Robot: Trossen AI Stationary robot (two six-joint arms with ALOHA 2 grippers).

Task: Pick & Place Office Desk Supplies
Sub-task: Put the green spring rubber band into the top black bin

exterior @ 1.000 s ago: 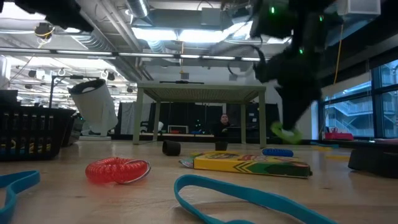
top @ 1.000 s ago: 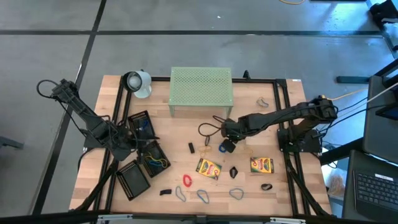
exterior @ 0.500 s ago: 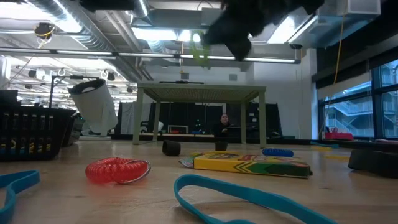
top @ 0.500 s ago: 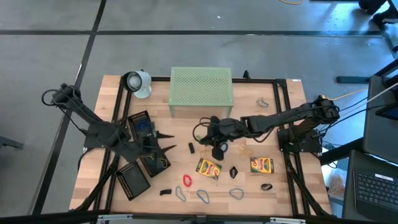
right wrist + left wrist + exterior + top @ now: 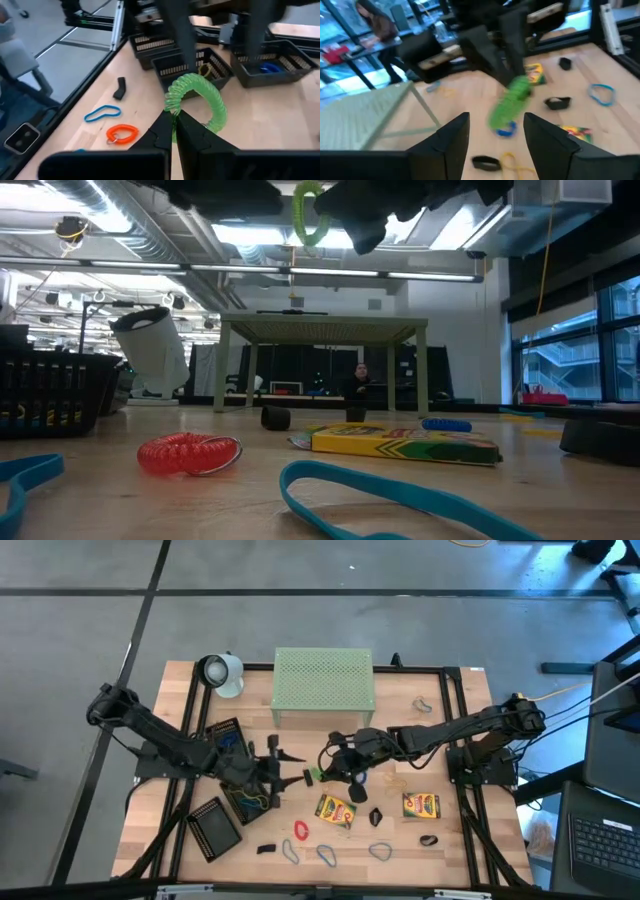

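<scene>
A green coiled loop (image 5: 197,100) is lifted high above the table's middle (image 5: 312,776) and shows at the top of the low view (image 5: 308,215). My right gripper (image 5: 174,117), reaching in from the right (image 5: 324,773), is shut on it. My left gripper (image 5: 496,120) comes from the left (image 5: 293,768) and is open. Its two fingers stand just short of the coil's near end (image 5: 512,100), and I see no touch. Two crayon boxes (image 5: 336,810) (image 5: 421,805), a red coil (image 5: 300,830) and blue bands (image 5: 326,855) lie flat on the table. My right gripper pinches the green coil at one spot of its ring (image 5: 173,109) between the two fingers. They come level from the table's right. The coil is lifted clear of the table, and the rest of the ring stands out beyond the fingers toward my left gripper.
Three black mesh trays (image 5: 228,740) (image 5: 250,798) (image 5: 215,827) sit at the left. The pale-green perforated stand (image 5: 323,688) is at the far middle. Black clips (image 5: 376,816) (image 5: 428,839) (image 5: 265,849), a blue loop (image 5: 358,778) and a grey loop (image 5: 422,704) lie scattered about.
My right gripper has risen from just above the table with the green coil and carried it toward the table's left. My left gripper has moved from over the trays toward the table's middle, up to the coil, with its fingers open.
</scene>
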